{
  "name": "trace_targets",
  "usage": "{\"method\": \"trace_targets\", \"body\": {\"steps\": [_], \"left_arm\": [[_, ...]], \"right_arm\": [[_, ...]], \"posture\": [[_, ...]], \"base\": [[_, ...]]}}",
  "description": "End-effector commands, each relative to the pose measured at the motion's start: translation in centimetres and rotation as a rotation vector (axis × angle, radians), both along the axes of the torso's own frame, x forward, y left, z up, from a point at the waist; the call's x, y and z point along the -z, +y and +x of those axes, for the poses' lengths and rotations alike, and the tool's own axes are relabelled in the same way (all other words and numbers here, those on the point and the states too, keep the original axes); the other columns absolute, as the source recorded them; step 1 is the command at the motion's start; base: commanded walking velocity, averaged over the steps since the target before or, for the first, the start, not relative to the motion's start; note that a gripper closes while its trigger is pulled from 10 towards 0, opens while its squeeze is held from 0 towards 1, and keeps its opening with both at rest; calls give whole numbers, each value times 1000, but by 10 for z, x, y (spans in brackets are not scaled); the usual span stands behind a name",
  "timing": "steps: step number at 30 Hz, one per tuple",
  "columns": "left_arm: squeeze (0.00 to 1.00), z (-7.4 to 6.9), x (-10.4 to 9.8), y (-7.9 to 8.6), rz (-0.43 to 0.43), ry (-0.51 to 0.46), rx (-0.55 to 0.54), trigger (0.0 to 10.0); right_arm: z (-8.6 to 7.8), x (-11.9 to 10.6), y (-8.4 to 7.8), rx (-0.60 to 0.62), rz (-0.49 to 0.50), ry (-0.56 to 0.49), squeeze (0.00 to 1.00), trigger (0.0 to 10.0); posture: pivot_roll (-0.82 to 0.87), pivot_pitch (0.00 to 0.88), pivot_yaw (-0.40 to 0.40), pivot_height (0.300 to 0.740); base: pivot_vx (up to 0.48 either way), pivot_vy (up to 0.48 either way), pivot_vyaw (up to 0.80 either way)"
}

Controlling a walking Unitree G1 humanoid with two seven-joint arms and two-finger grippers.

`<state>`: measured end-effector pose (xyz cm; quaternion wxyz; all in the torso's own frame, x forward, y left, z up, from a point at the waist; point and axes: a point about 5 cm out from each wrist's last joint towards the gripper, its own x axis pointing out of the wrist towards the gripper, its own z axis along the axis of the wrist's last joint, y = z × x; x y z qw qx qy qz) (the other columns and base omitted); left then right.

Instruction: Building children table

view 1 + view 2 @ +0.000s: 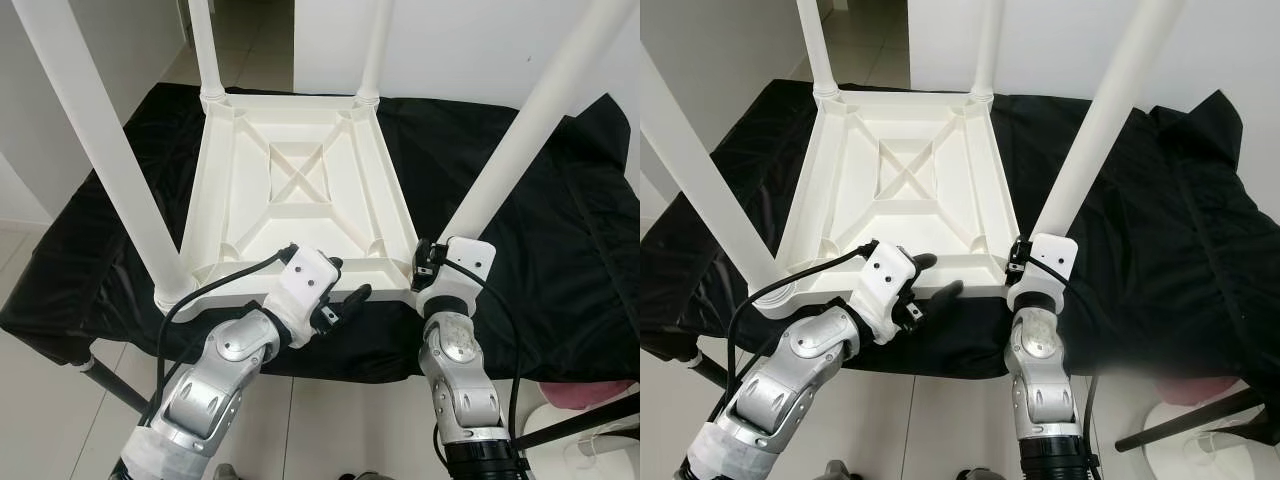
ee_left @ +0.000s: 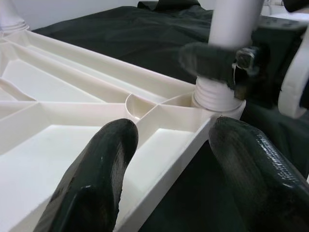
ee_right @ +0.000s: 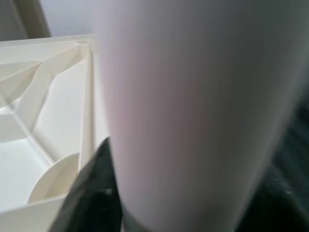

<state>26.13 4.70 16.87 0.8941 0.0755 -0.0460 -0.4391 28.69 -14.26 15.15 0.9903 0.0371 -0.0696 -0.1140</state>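
Table (image 1: 300,190) lies inverted on black cloth (image 1: 560,230), all four legs seated. Right gripper (image 1: 428,262) clamps the near-right leg (image 1: 520,140) at its socket, probably final tightening. Left gripper (image 1: 345,290) open, straddling the near rim.

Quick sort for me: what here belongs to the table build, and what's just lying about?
Job:
upturned white tabletop
near-right leg, right gripper clamped round its base
three other legs
left gripper, open, straddling the near rim

Lying about:
black cloth
pink thing on the floor
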Motion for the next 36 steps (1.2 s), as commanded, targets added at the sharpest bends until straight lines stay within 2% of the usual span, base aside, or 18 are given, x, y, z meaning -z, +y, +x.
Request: {"method": "trace_targets", "body": {"steps": [1, 5, 6, 10, 11, 12, 15, 16, 18, 20, 24, 27, 30, 31, 34, 36], "left_arm": [[0, 4, -1, 2, 0, -15, -32, 10000], [0, 7, -3, 2, 0, -23, -32, 10000], [0, 9, -5, 3, 4, -35, -30, 10000], [0, 10, -6, 3, 1, -37, -29, 10000], [0, 10, -6, 3, 5, -38, -30, 10000], [0, 10, -6, 3, 5, -38, -30, 10000], [0, 9, -5, 3, 11, -36, -18, 10000], [0, 9, -5, 3, 11, -36, -18, 10000], [0, 8, -5, 2, 13, -39, -2, 10000], [0, 8, -5, 2, 13, -39, -2, 10000], [0, 9, 1, 1, 36, -5, 19, 10000], [0, 9, 4, 0, 50, 5, 23, 10000], [0, 8, 13, -5, 83, 57, 71, 10000], [0, 7, 15, -6, 93, 62, 76, 10000], [0, 7, 16, -6, 99, 62, 76, 10000], [0, 10, 20, -8, 119, 95, 59, 10000]], "right_arm": [[-4, 9, 2, -14, 44, 31, 1000, 10000], [-5, 4, -1, -53, 27, -1, 1000, 10000], [-7, 1, -8, -100, -4, -18, 1000, 10000], [-9, 0, -15, -148, -42, -31, 1000, 10000], [-10, 0, -17, -182, -49, -30, 0, 10000], [-10, 0, -17, -182, -49, -30, 0, 10000], [-8, 1, -29, -296, -103, -38, 0, 10000], [-8, 1, -29, -296, -103, -38, 0, 10000], [-6, 3, -33, -377, -117, -32, 0, 10000], [-6, 3, -33, -377, -117, -32, 0, 10000], [5, 3, -40, -488, -175, -21, 0, 10000], [9, 3, -43, -520, -208, -17, 0, 10000], [20, 5, -42, -618, -231, 5, 0, 9725], [23, 6, -42, -630, -244, 11, 0, 9137], [24, 6, -43, -634, -256, 13, 0, 9137], [28, 8, -41, -682, -274, 28, 0, 0]], "posture": [[-65, 51, 6, 740], [-67, 47, 10, 740], [-66, 42, 7, 740], [-66, 40, 7, 740], [-64, 38, 6, 740], [-64, 38, 6, 740], [-53, 30, 6, 740], [-53, 30, 6, 740], [-51, 26, 6, 740], [-51, 26, 6, 740], [-49, 10, 14, 740], [-46, 7, 11, 740], [-41, 0, 10, 740], [-40, 0, 10, 740], [-40, 0, 10, 740], [-36, 0, 11, 740]], "base": [[0, 0, 0], [0, 0, 0], [0, 0, 0], [0, 0, 0], [0, 0, 0], [0, 0, 0], [0, 0, 0], [0, 0, 0], [0, 0, 0], [0, 0, 0], [0, 0, 0], [0, 0, 0], [0, 0, 0], [0, 0, 0], [0, 0, 0], [0, 0, 0]]}}
